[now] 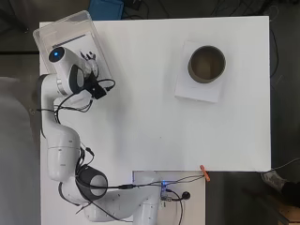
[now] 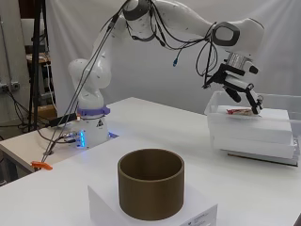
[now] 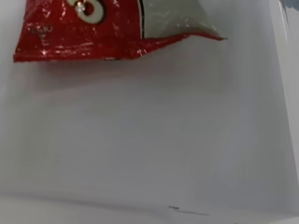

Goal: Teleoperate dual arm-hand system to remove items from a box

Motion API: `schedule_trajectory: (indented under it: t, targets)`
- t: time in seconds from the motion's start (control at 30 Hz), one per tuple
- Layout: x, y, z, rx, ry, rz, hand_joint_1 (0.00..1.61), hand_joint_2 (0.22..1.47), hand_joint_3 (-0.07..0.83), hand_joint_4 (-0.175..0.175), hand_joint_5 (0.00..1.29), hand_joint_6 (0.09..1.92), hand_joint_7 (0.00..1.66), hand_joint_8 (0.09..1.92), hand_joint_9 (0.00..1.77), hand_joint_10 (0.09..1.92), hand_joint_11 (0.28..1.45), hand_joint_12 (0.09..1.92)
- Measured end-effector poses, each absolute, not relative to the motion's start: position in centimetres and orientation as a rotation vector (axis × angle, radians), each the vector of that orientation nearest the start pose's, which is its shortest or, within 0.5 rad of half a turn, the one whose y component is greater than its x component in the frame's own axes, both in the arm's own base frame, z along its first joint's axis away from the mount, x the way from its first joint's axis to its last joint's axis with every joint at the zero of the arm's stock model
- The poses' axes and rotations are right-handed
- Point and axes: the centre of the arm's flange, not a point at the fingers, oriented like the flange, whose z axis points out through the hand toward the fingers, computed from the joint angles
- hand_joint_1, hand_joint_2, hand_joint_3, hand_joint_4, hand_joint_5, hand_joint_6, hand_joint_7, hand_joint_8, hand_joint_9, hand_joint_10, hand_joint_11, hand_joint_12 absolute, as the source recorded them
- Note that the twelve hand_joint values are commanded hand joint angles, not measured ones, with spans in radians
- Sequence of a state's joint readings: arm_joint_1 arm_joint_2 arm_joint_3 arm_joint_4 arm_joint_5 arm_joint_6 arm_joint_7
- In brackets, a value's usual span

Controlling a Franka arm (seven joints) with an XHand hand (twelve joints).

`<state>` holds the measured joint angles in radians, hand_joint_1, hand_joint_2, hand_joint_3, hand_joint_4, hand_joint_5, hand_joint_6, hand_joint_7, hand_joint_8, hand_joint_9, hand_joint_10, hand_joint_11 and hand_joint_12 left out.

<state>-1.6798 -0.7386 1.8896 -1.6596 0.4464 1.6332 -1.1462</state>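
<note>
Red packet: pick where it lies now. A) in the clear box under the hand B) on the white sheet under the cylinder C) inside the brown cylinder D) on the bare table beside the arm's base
A: the side view shows the red packet in the clear box, just below the hand, far from the cylinder.

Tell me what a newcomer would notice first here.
The hand hangs over the clear box at the table's far corner, fingers bent, pointing down at a red packet lying inside. Across the table, a brown cylinder stands empty on a white block.
</note>
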Motion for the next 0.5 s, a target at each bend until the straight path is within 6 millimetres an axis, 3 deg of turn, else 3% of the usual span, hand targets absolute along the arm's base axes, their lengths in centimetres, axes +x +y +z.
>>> schedule_trajectory:
  t: [0.2, 0.23, 0.27, 0.3, 0.33, 0.4, 0.5]
  targets:
    - [55.0, 27.3, 35.6, -2.587, -1.894, 0.624, 0.28, 0.95, -0.007, -0.077, 0.19, 0.09, 0.32, 0.09, 0.43, 0.09, 0.49, 0.09]
    - [55.0, 27.0, 35.0, -2.580, -1.887, 0.650, 0.67, 1.02, -0.008, -0.113, 0.39, 0.49, 0.52, 0.36, 0.64, 0.34, 0.61, 0.09]
    - [55.1, 26.8, 34.5, -2.567, -1.885, 0.671, 0.90, 1.11, -0.002, -0.015, 0.58, 1.08, 0.78, 0.98, 0.95, 0.96, 0.82, 0.66]
    - [55.4, 27.0, 34.6, -2.540, -1.900, 0.662, 1.00, 1.17, 0.003, 0.069, 0.67, 1.47, 0.98, 1.43, 1.20, 1.41, 0.99, 1.20]
    - [55.5, 27.2, 34.7, -2.496, -1.917, 0.638, 1.04, 1.21, 0.005, 0.121, 0.69, 1.70, 1.07, 1.68, 1.31, 1.66, 1.08, 1.53]
    - [55.6, 27.4, 34.6, -2.372, -1.932, 0.572, 1.05, 1.25, 0.008, 0.163, 0.67, 1.87, 1.06, 1.88, 1.32, 1.86, 1.08, 1.80]
    - [55.1, 27.5, 35.2, -2.294, -1.904, 0.537, 1.06, 1.27, 0.007, 0.175, 0.64, 1.92, 0.98, 1.92, 1.24, 1.92, 1.01, 1.86]
